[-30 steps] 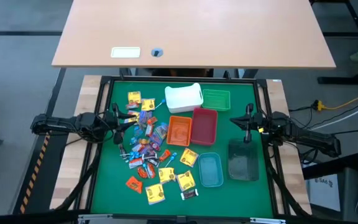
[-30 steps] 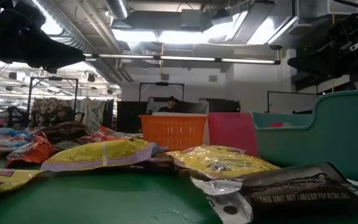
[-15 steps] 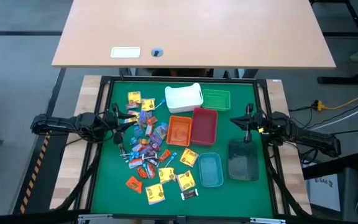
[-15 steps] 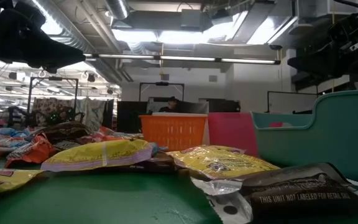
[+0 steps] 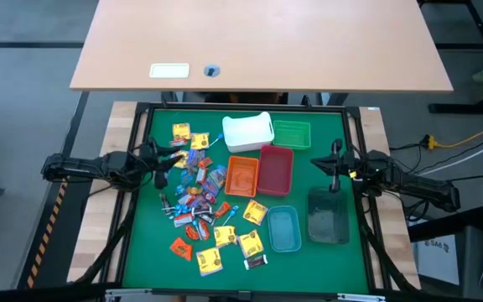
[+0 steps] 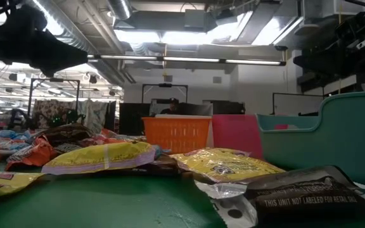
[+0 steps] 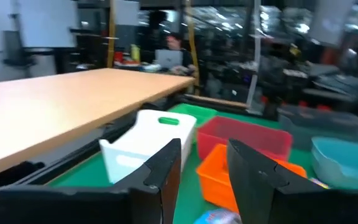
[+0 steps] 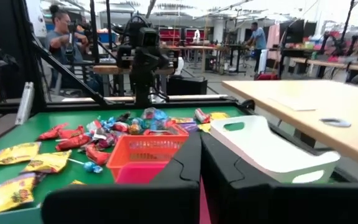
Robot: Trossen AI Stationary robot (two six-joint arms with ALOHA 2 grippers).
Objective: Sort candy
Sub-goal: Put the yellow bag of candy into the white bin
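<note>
The candy (image 5: 198,198), many small sweets in yellow, orange, red, blue and dark wrappers, lies in a loose pile on the green mat's left half; it also shows in the low view (image 6: 100,157) and the right wrist view (image 8: 104,134). My left gripper (image 5: 168,158) hovers level at the pile's left far side. It is open, with nothing between its fingers (image 7: 166,165). My right gripper (image 5: 332,161) hovers level at the mat's right side, shut and holding nothing (image 8: 201,143).
Six small bins stand right of the pile: white (image 5: 248,132), green (image 5: 292,132), red (image 5: 276,166), orange (image 5: 241,176), teal (image 5: 283,228) and clear (image 5: 328,216). A wooden desk (image 5: 258,42) stands beyond the far edge. People sit in the room behind.
My left gripper has turned a little at the wrist, its fingers swinging slightly toward the table's far edge, without shifting place. The candy and the bins lie as before.
</note>
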